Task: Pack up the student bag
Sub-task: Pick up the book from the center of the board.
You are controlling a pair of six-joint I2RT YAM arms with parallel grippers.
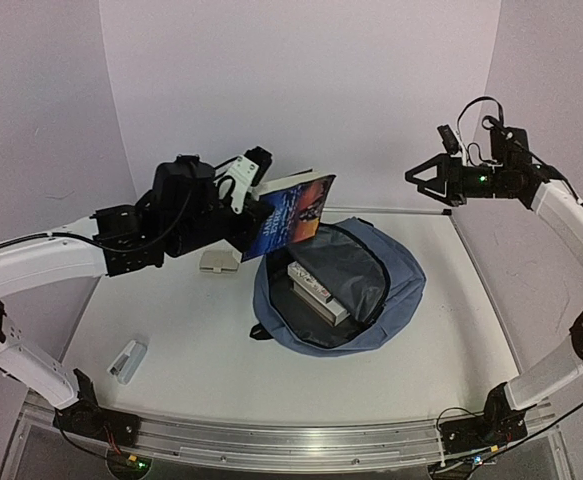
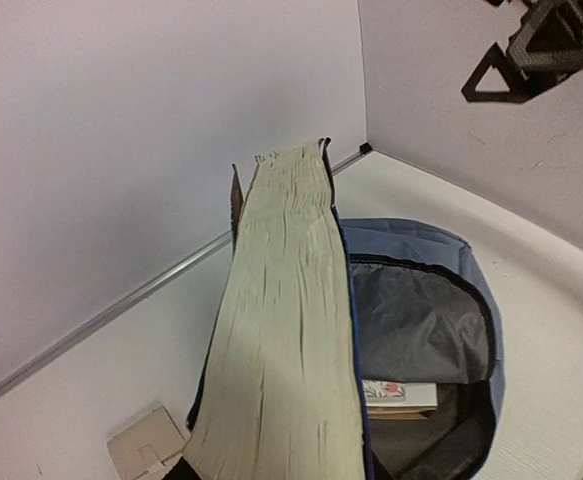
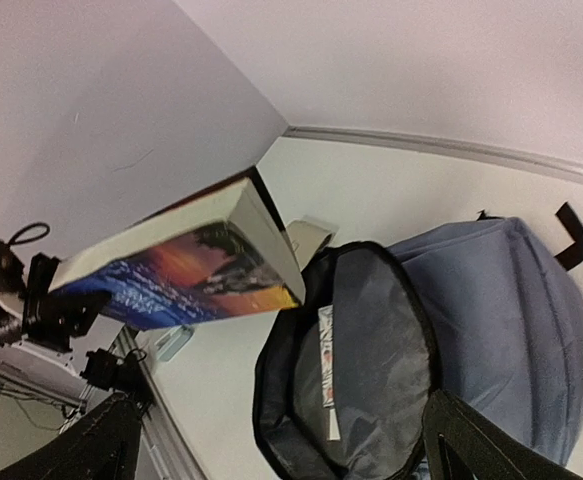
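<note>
Currently the student bag (image 1: 391, 300) is laid unzipped on the desk (image 1: 191, 330), right of centre, and a pale book (image 1: 316, 285) is seen inside its mouth. A blue-covered book (image 1: 293, 215) is clamped by the left end effector (image 1: 251, 222) and held tilted above the bag's left rim. The right end effector (image 1: 426, 178) is spread wide, empty, raised beyond the bag. A beige box (image 1: 216, 262) is placed just beside the bag, under the left arm; a small white item (image 1: 126, 360) is seen well apart, front left.

A robot lab: bare walls (image 1: 301, 80), white table (image 1: 201, 340), left arm (image 1: 31, 265) and right arm (image 1: 571, 215) bolted to a metal rail (image 1: 291, 440)
</note>
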